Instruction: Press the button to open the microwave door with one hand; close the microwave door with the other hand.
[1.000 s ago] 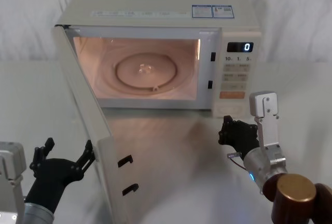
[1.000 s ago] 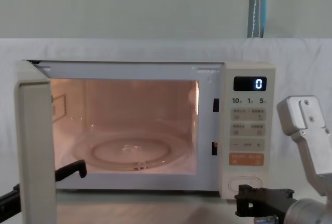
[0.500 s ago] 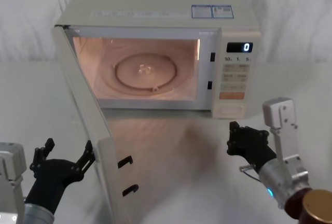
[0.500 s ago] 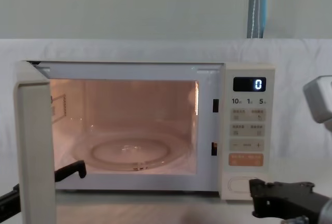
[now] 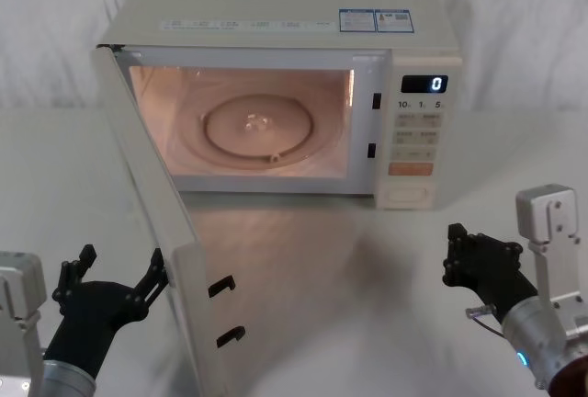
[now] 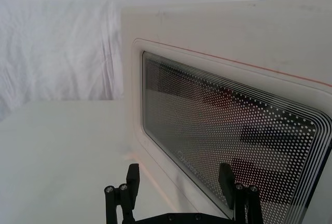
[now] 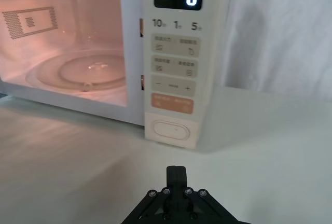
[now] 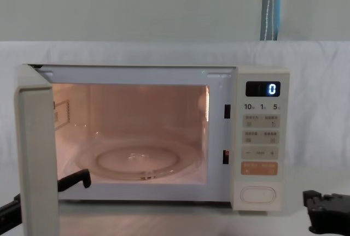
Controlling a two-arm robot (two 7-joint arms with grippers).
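in the head view we counted one microwave (image 5: pixel 276 20), its one microwave door (image 5: pixel 152 222) swung wide on the left hinge, free edge toward us, two latch hooks on it. one button (image 5: pixel 407 197) sat lowest on the panel, long axis level. the left gripper (image 5: pixel 110 279) was spread, just outside the door; the right gripper (image 5: pixel 457 252) was clenched, well apart from the panel

in the left wrist view two fingers (image 6: pixel 133 178) faced the door's window

in the chest view the door stood edge-on
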